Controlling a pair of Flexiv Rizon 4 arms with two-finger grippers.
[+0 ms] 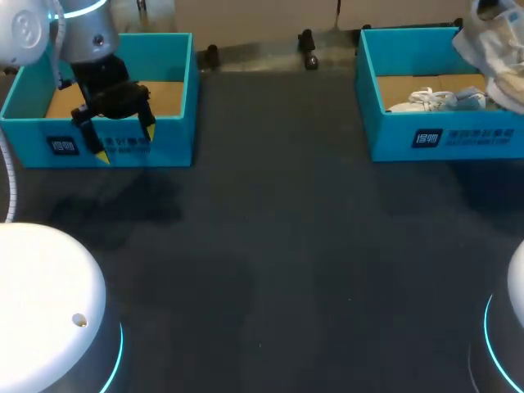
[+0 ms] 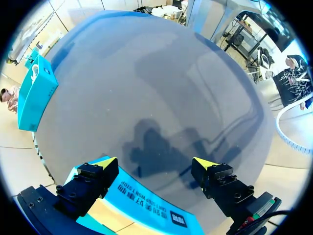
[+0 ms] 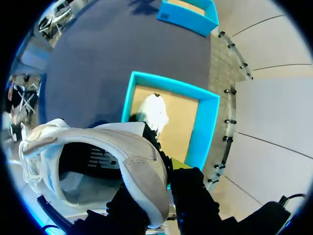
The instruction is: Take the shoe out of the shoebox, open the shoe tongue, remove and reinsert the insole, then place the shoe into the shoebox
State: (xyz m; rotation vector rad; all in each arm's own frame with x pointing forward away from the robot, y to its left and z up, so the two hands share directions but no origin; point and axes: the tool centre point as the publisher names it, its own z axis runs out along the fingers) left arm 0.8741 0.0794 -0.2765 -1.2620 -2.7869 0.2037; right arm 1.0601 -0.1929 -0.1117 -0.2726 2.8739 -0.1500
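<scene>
Right wrist view: hand (image 3: 164,164) pinches white shoe (image 3: 98,134), padded collar.

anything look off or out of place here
Nothing spilled or damaged. The one unsettled thing is the white shoe, hanging tilted above the right shoebox, clamped by its heel collar in the right pincer. A second shoe lies inside that box. The left pincer is open over the left shoebox's front wall.

Matt cardboard shoebox (image 1: 442,139), soft cloth shoe (image 3: 139,166)
</scene>
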